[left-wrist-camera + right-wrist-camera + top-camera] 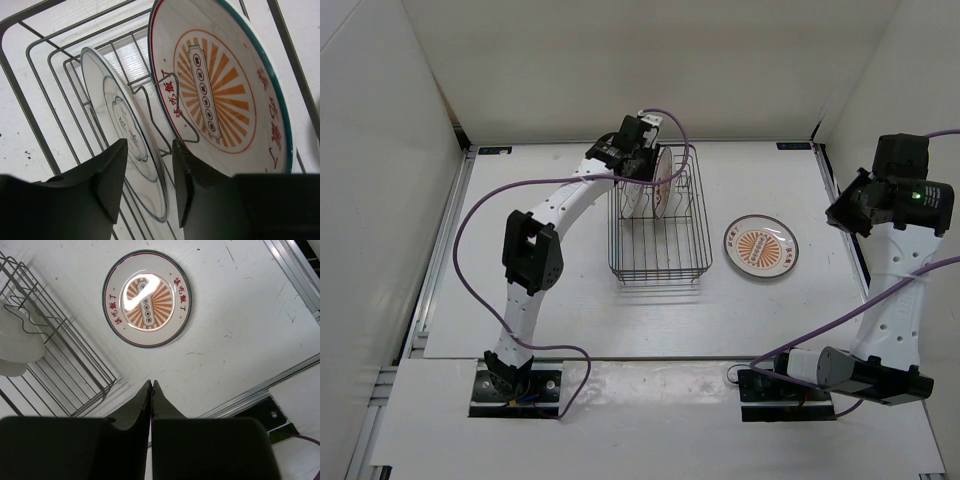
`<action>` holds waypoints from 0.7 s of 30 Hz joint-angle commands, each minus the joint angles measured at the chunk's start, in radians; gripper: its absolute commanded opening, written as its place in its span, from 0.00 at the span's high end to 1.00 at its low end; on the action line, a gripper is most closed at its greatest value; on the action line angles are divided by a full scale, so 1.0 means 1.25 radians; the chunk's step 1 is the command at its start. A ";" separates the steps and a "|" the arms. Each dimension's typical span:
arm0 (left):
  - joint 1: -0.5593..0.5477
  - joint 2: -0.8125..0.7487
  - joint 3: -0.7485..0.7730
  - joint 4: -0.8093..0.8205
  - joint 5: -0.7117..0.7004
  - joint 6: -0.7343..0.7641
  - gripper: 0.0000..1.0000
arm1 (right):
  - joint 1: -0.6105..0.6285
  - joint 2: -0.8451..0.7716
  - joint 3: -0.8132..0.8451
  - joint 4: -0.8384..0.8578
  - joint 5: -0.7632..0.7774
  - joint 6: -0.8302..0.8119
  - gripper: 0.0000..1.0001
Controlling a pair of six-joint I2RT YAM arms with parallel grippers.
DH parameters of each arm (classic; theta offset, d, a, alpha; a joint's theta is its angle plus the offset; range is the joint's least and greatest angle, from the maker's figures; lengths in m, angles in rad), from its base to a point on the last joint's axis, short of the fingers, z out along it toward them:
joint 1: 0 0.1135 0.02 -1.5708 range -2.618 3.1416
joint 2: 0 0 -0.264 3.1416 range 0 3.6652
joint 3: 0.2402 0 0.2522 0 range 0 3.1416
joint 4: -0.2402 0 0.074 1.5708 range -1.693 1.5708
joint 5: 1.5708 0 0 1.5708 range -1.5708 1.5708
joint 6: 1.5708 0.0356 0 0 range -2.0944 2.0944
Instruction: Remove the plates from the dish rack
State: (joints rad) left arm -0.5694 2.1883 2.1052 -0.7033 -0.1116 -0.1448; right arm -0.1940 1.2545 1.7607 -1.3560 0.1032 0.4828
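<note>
Left fingers: stood apart, straddling the grey-ringed plate in the dish rack, upper centre. Right fingers: pressed together over the table near the orange plate.

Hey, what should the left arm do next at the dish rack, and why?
Probably close the jaws of the left gripper on the grey-ringed plate: its rim stands between them with gaps showing, so it isn't gripped yet.
</note>
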 commanded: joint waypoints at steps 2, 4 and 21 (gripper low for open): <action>0.010 -0.047 -0.003 0.021 0.008 -0.006 0.53 | 0.004 0.005 0.009 -0.223 0.013 0.003 1.00; 0.012 -0.053 -0.007 0.029 0.009 0.007 0.58 | 0.002 0.003 -0.003 -0.225 0.017 0.005 1.00; 0.036 -0.193 -0.032 0.151 0.008 0.008 0.88 | 0.004 -0.010 -0.043 -0.220 0.002 0.013 1.00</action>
State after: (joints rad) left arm -0.5331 2.0945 2.0556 -0.5995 -0.0891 -0.1509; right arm -0.1940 1.2617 1.7096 -1.3594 0.1040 0.4915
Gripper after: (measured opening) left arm 0.174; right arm 0.001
